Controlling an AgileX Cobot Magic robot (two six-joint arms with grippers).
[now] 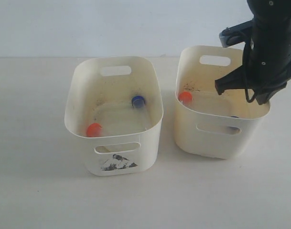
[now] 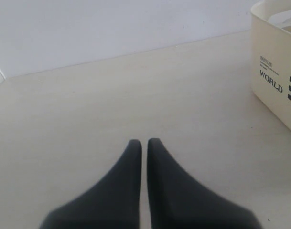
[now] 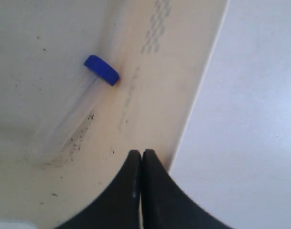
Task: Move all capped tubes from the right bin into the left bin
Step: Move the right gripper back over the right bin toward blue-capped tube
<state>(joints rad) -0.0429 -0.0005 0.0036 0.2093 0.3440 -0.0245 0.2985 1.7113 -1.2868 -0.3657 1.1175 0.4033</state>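
Note:
The left bin (image 1: 146, 143), marked by its black-and-white sticker, holds an orange-capped tube (image 1: 93, 129) and a blue-capped tube (image 1: 138, 100). In the stickerless right bin (image 1: 193, 129) another orange-capped tube (image 1: 185, 97) leans in the left corner. A second blue-capped tube (image 3: 102, 69) lies along the inner wall of the right bin (image 3: 150, 95), near the dotted patch. My right gripper (image 1: 220, 87) hangs shut and empty over this bin; in its wrist view the right gripper (image 3: 141, 153) sits by the rim. My left gripper (image 2: 144, 141) is shut and empty above bare table, outside the exterior view.
A cream bin wall (image 2: 274, 52) with a "WORLD" label and checkered print stands off to one side of the left gripper. The pale table (image 1: 35, 181) surrounds both bins, which stand close together. A white wall (image 1: 88, 24) rises behind.

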